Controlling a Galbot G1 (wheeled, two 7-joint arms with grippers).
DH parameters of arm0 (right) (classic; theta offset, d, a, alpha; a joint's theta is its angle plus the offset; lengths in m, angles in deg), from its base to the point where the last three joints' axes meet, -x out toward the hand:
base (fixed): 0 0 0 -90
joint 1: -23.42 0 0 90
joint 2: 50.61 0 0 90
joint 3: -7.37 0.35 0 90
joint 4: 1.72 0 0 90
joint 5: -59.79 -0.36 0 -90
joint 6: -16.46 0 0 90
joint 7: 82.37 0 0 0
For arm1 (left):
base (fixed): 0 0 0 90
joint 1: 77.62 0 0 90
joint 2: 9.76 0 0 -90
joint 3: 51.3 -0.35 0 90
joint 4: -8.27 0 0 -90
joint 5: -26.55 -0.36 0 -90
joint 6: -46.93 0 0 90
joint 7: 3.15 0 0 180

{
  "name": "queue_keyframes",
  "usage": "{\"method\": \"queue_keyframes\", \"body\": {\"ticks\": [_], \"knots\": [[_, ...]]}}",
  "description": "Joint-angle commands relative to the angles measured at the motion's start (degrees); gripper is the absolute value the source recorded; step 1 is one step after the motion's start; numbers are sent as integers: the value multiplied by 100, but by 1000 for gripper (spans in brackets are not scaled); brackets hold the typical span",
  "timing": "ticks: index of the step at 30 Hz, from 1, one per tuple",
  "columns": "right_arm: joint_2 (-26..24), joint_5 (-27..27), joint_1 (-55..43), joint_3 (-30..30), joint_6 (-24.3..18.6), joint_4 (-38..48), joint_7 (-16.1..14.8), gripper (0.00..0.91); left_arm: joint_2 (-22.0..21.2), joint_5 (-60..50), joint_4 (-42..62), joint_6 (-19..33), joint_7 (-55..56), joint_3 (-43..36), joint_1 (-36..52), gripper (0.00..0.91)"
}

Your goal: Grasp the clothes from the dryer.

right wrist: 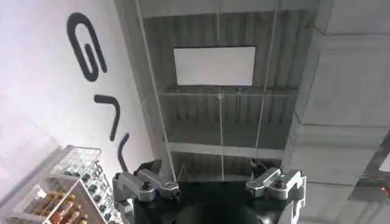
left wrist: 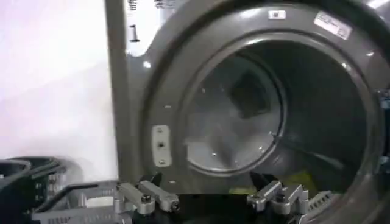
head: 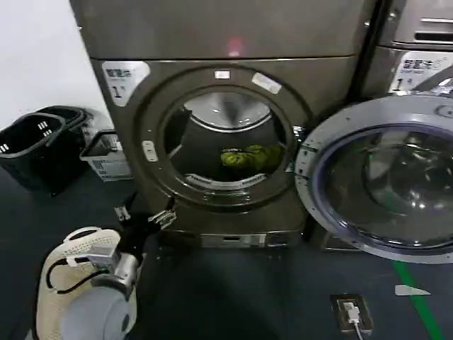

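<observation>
One left gripper [head: 145, 216], low before the dryer's front panel, left of and below the porthole: fingers spread wide, nothing between them; the left wrist view shows both fingertips [left wrist: 149, 198] apart with the drum mouth beyond. One right gripper [right wrist: 210, 185], aimed up at a ceiling with one white panel [right wrist: 214, 66]: fingers parted, empty. One dryer [head: 212, 42], bronze-grey, red light lit, one "1" sticker [head: 122, 78]. One porthole door [head: 382, 180], swung open to the right. One bundle of yellow-green clothes [head: 249, 157] on the drum floor, toward the right. Two dark baskets [head: 35, 145] and one wire crate [head: 106, 156] left of the machine.
</observation>
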Motion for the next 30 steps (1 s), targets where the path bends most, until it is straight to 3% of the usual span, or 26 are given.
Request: {"method": "queue_keyframes", "body": {"ticks": [1, 30], "knots": [[-2, -4, -10, -4, 0, -3, -4, 907, -3, -4, 6, 2, 0, -4, -3, 907], [68, -27, -25, -62, -37, -61, -12, 907, 2, -9, -3, 8, 2, -3, -9, 907]]}}
